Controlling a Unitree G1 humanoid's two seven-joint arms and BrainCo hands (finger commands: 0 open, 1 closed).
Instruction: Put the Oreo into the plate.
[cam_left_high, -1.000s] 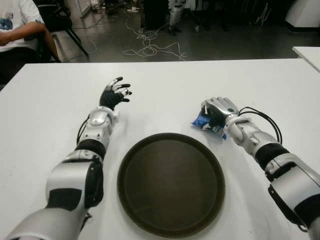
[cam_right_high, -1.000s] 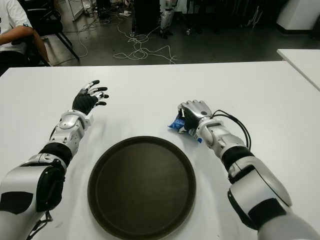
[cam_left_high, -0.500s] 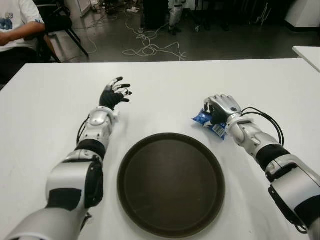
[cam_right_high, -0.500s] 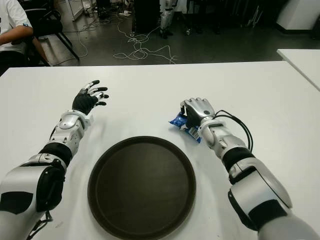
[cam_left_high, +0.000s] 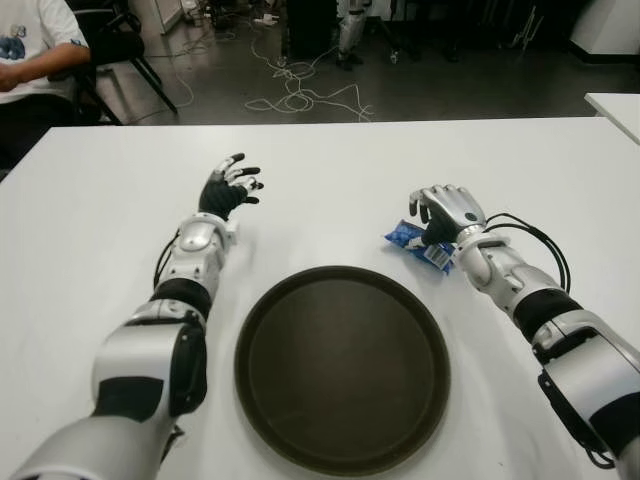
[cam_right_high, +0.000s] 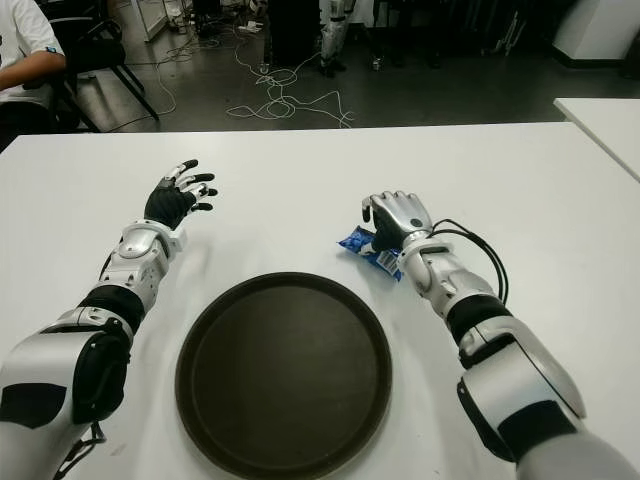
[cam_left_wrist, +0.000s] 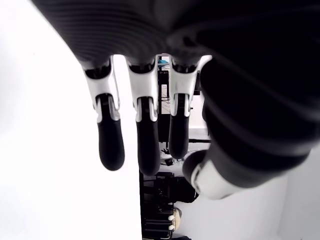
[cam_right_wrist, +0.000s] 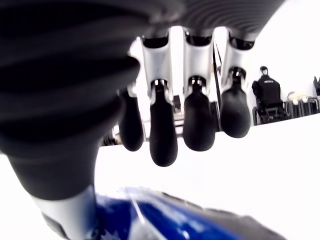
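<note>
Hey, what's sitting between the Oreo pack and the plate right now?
Nothing: only a bare strip of white table separates the Oreo pack from the plate, seen in the left eye view.

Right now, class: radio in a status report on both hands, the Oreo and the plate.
Right hand open over Oreo pack, no grasp. Left hand open, idle, far-left of plate. Pack on table just beyond plate's rim. Path clear.

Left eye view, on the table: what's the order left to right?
Left hand, fingers spread, holding nothing → dark round plate → blue Oreo pack → right hand, open over the pack's right end.
</note>
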